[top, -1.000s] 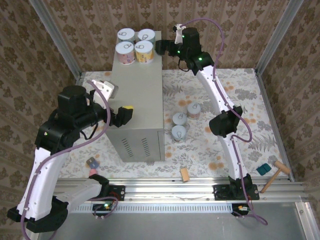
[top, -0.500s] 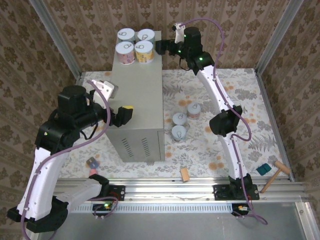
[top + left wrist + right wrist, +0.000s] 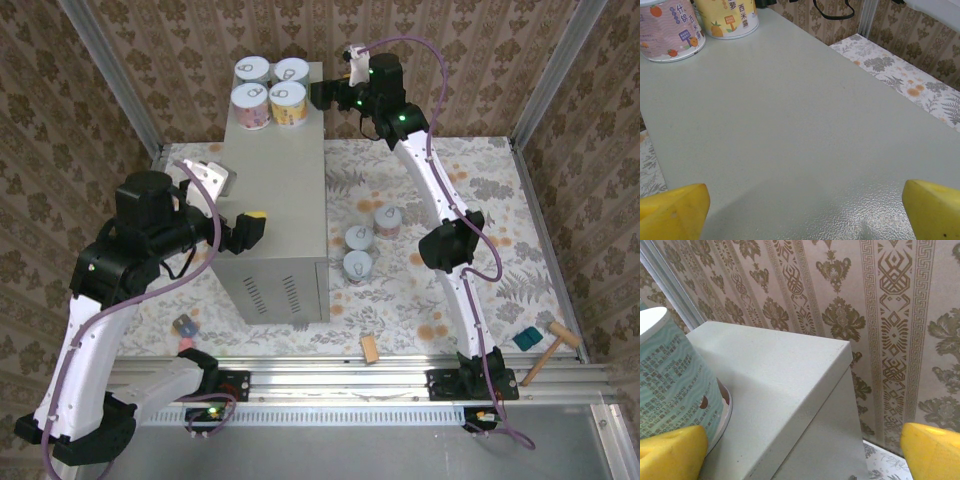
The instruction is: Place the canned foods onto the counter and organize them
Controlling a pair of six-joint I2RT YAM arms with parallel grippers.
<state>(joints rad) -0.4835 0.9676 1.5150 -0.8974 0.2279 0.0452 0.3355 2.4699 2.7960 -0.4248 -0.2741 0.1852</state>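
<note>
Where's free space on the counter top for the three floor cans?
The counter top is bare from the four cans at its far end down to its near edge, apart from the left hand over the near-left edge. Crowded: the far end, with the right hand beside its right corner. The three floor cans sit bunched right of it.

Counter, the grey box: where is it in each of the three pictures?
Top view: counter stands left of centre, running front to back.
Left wrist: counter top spreads across most of the picture.
Right wrist: counter corner sits lower centre, against the wallpaper.
Shared landmark: cans at its far end: pink can upper left in the left wrist view, blue can far left in the right.
</note>
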